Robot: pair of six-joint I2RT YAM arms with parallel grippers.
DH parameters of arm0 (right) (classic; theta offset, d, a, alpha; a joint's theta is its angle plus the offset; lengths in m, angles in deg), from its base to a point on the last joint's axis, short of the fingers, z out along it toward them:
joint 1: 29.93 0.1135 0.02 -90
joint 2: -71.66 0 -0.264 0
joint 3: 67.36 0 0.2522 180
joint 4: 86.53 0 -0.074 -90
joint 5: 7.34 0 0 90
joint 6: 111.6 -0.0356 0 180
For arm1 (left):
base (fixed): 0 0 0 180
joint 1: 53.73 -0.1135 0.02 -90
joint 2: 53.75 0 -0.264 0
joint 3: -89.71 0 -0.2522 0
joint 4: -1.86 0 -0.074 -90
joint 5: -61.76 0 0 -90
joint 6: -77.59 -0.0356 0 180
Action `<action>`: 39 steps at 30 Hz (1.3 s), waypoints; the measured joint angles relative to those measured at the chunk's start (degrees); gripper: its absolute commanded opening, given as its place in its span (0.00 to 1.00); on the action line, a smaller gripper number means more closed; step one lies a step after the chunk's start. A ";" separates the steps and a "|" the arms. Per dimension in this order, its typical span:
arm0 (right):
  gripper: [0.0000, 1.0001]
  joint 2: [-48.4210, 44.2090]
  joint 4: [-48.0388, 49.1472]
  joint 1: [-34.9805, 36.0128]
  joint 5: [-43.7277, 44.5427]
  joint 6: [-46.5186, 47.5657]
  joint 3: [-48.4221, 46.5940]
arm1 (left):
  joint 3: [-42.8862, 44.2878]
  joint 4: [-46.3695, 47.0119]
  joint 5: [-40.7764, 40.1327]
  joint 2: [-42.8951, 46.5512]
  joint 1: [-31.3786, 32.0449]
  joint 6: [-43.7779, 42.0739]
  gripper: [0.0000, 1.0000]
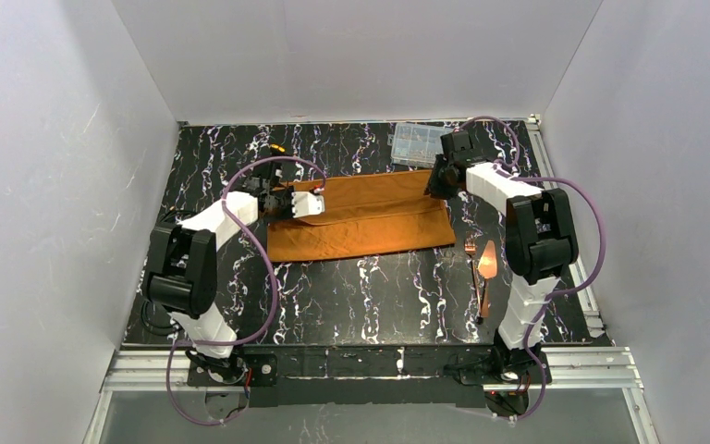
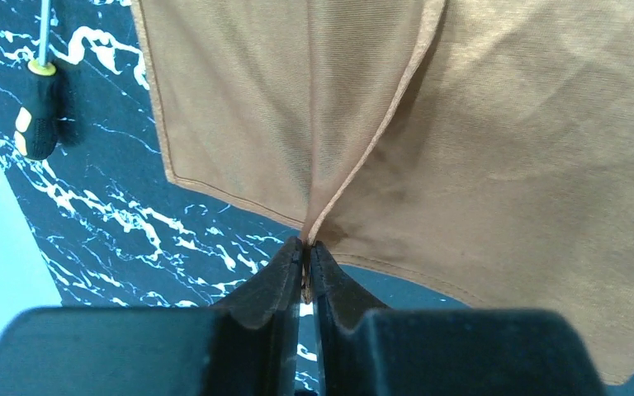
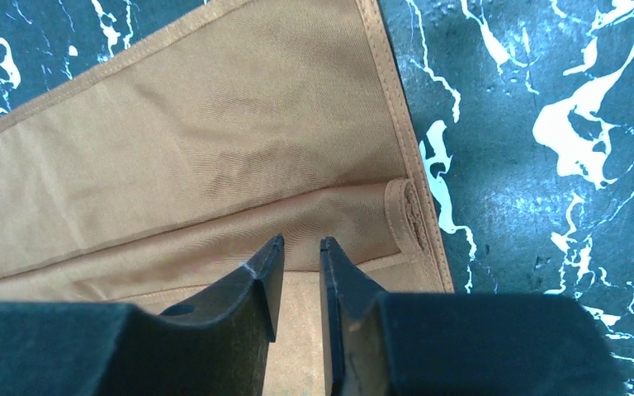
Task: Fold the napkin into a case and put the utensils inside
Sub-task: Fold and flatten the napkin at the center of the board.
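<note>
The rust-orange napkin lies folded into a wide band on the black marble table. My left gripper is at its left end, shut on a raised fold of the cloth that stands up as a ridge. My right gripper is at the far right corner, just above the cloth. Its jaws stand a narrow gap apart with nothing between them, next to a small rolled hem. The copper utensils, a fork among them, lie on the table right of the napkin.
A clear plastic compartment box stands at the back, close to the right arm. A yellow-and-black screwdriver lies behind the napkin's left end, also seen in the top view. White walls enclose the table on three sides.
</note>
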 measured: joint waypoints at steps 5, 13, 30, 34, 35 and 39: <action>0.46 0.09 -0.20 -0.37 0.02 0.02 -1.31 | 3.10 -0.98 -1.14 -1.77 -0.02 1.53 0.00; 0.54 -2.25 0.04 -0.37 0.83 1.70 0.68 | 10.36 -2.78 -2.16 -6.14 -0.85 9.86 0.00; 0.60 -11.74 3.23 -0.37 -0.09 3.63 9.44 | 18.58 -10.32 -3.80 -16.46 -4.79 26.12 0.00; 0.66 -8.35 2.82 -0.37 -0.02 4.04 7.74 | 18.62 -10.56 -4.07 -16.50 -4.79 27.58 0.00; 0.65 -7.69 2.71 -0.37 -0.02 3.98 7.48 | 18.62 -10.51 -4.11 -16.50 -4.79 27.78 0.00; 0.62 -6.71 2.10 -0.37 -0.15 3.67 7.45 | 18.62 -10.29 -4.20 -16.50 -4.79 28.22 0.00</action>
